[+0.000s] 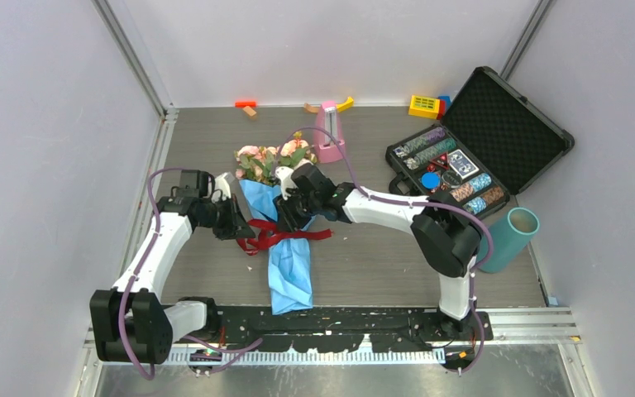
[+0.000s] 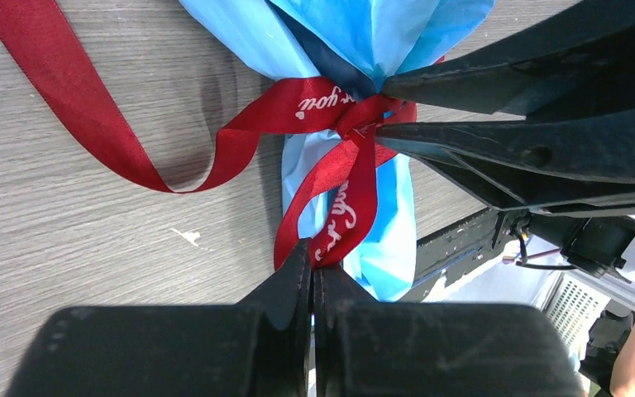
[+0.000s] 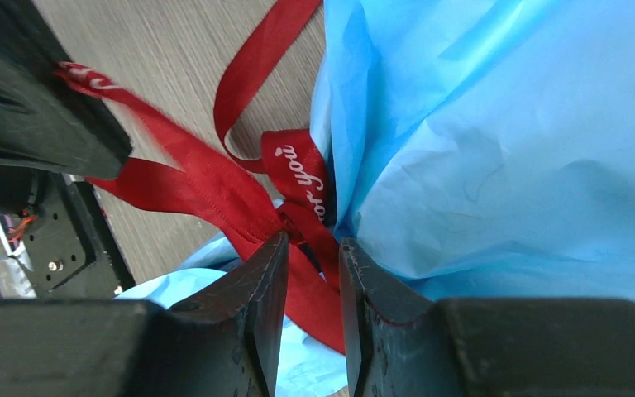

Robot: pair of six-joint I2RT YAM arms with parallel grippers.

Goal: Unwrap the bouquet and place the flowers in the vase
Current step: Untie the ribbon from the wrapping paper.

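The bouquet lies on the table, its blue paper cone (image 1: pixel 291 269) pointing toward me and its pink and peach flowers (image 1: pixel 269 159) at the far end. A dark red ribbon (image 1: pixel 266 237) is tied round its neck. My left gripper (image 2: pixel 313 252) is shut on one ribbon tail (image 2: pixel 343 207), left of the cone (image 1: pixel 244 225). My right gripper (image 3: pixel 312 244) comes from the right and is at the ribbon knot (image 3: pixel 298 217) at the neck, with its jaws a little apart. The teal vase (image 1: pixel 508 240) stands upright at the far right, away from both grippers.
An open black case (image 1: pixel 508 124) of poker chips and cards sits at the back right. A pink metronome-shaped object (image 1: pixel 328 132) stands just behind the flowers. Small toy blocks (image 1: pixel 424 106) and an orange piece (image 1: pixel 245 104) lie along the back wall.
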